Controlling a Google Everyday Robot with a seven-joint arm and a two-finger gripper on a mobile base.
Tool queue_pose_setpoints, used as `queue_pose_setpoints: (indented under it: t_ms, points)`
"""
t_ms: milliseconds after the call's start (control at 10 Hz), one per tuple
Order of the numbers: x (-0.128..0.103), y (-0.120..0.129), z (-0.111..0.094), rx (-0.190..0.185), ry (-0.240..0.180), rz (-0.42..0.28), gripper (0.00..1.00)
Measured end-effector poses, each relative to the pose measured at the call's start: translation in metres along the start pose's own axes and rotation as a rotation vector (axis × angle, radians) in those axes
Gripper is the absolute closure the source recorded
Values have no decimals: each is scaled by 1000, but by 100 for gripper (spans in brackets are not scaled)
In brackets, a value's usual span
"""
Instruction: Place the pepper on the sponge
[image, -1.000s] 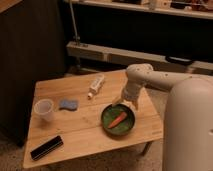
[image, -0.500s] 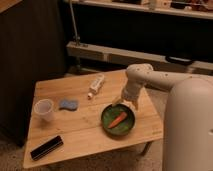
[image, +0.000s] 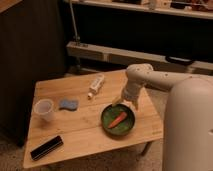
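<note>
we see the pepper (image: 118, 120) lying in the green bowl (image: 104, 119), well apart from the sponge (image: 68, 104), so the placing remains, the claw (image: 126, 103) (prongs apart, empty) hovering above the bowl.

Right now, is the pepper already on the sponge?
No, the pepper lies in the green bowl, apart from the sponge by the cup, with the gripper above the bowl's far rim.

1. You see the small orange-red tapered pepper (image: 117, 120) lying inside the round green bowl (image: 105, 118) on the wooden table (image: 90, 141).
2. Your gripper (image: 126, 103) hangs over the bowl's far rim.
3. The flat light-blue sponge (image: 68, 104) sits well left of the bowl, just beside the translucent plastic cup (image: 44, 110).
4. A long black block (image: 46, 147) lies near the front-left corner.
</note>
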Motion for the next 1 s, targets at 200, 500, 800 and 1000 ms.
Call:
queue_pose_setpoints:
  t_ms: [200, 500, 800, 1000]
  points:
    - [0, 0, 0, 0, 0, 0, 20]
    - [0, 0, 0, 0, 0, 0, 20]
    - [0, 0, 0, 1, 0, -1, 20]
    - [5, 3, -5, 26, -11, 27, 20]
